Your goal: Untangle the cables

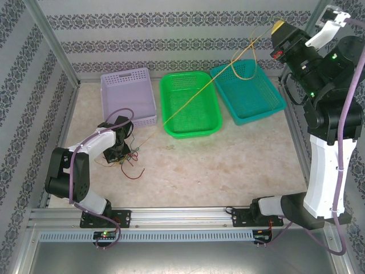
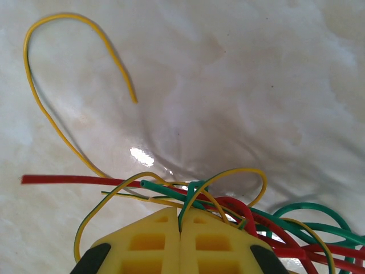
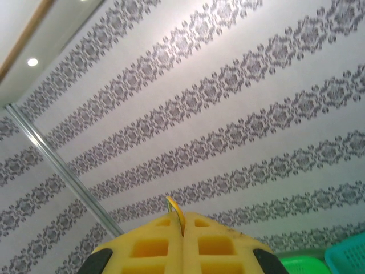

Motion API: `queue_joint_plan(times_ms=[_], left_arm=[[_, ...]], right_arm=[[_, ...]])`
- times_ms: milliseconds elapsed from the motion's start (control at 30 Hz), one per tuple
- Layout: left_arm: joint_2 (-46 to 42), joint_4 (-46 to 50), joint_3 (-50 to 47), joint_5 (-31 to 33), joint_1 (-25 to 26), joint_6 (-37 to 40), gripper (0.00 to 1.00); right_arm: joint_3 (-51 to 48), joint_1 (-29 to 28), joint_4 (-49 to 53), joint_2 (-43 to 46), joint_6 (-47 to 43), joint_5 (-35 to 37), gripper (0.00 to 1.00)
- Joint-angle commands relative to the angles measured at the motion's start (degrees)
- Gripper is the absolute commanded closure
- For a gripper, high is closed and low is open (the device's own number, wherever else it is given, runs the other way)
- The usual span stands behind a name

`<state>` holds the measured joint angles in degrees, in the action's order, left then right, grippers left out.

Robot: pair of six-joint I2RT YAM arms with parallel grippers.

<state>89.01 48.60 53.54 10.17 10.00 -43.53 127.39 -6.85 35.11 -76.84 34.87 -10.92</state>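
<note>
The right fingers [image 3: 217, 245], raised at far right, pinch one yellow cable [image 1: 194, 97] that runs taut from the tangle [image 2: 245, 217]. The left fingers [image 2: 145, 242] clamp that tangle on the near-left worktop [image 1: 228, 165]. Red and green strands are knotted there, so I judge most work is left

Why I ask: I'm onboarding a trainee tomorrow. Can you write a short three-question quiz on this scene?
1. True or false: the right gripper is shut on the yellow cable.
2. In the top view, the stretched yellow cable crosses which basket? A the purple basket; B the green basket; C none.
3. Fill in: the left gripper, down at the table, is shut on the ____.

Key: 1 true; 2 B; 3 cable tangle.
</note>
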Motion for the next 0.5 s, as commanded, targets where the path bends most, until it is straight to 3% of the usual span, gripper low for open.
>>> queue_joint_plan(times_ms=[0,200,467], left_arm=[[1.6,0.6,0.5,1.7,-0.9,-0.5,1.00],[3.8,0.3,2.7,1.1,-1.5,-0.3,1.00],[3.6,-2.2,5.0,-4.9,-1.4,0.1,0.96]], right_arm=[[1.9,1.0,-7.7,1.4,-0.2,2.4,1.00],[10.3,1.5,-8.2,-2.7,2.2,-0.2,1.00],[12.9,-1.2,-7.2,-5.2,2.8,-4.7,1.00]])
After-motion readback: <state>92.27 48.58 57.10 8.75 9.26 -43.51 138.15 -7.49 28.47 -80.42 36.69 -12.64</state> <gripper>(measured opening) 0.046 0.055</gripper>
